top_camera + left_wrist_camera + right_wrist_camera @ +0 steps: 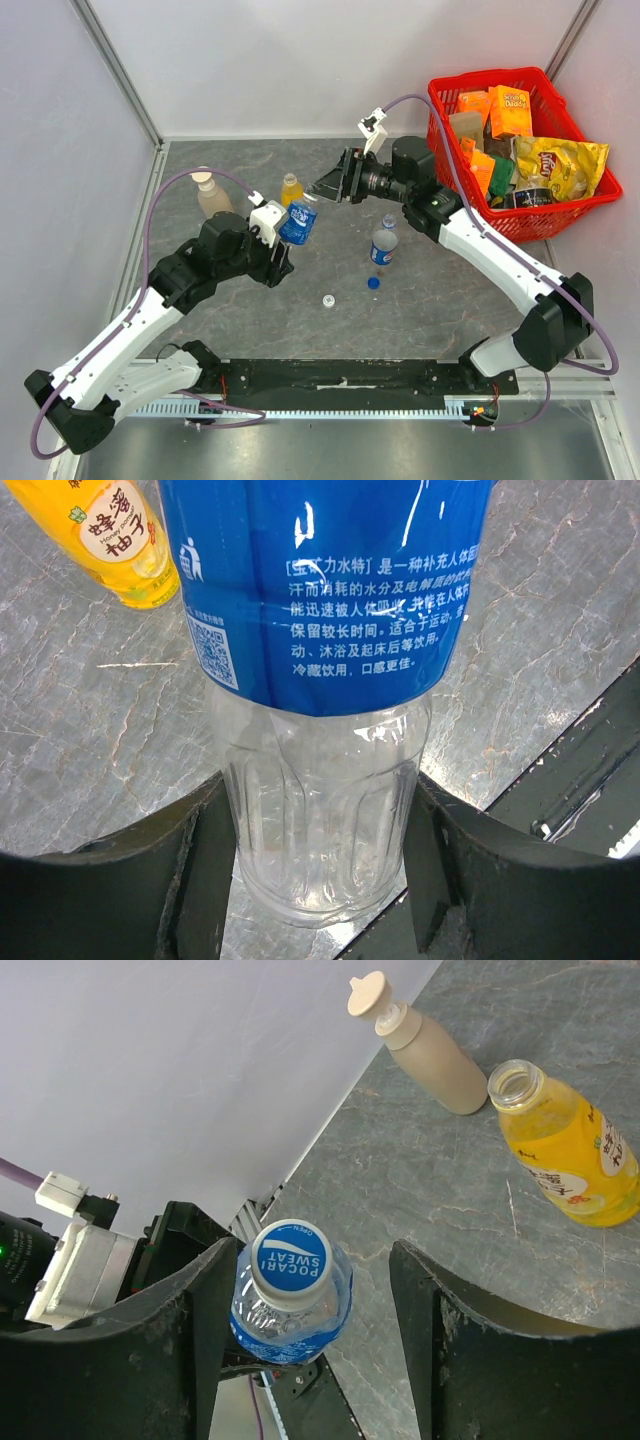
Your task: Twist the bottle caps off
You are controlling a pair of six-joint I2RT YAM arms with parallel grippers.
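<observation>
Veined stone tabletop (440, 300); left gripper (320, 860) tight on ribbed bottle (320, 630), right gripper (310, 1290) wide.

The table top (250, 320) is dark grey, like stone with thin pale cracks. Plain pale walls (300, 60) stand on three sides, with silver metal posts (118, 68) in the back corners.

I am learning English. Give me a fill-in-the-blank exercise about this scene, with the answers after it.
1. The left gripper holds a bottle with a ___ label.
2. The cap on it is ___.
3. The juice bottle has ___ cap.
4. ___ loose caps lie on the table.
Answers: blue; white; no; two.
</observation>
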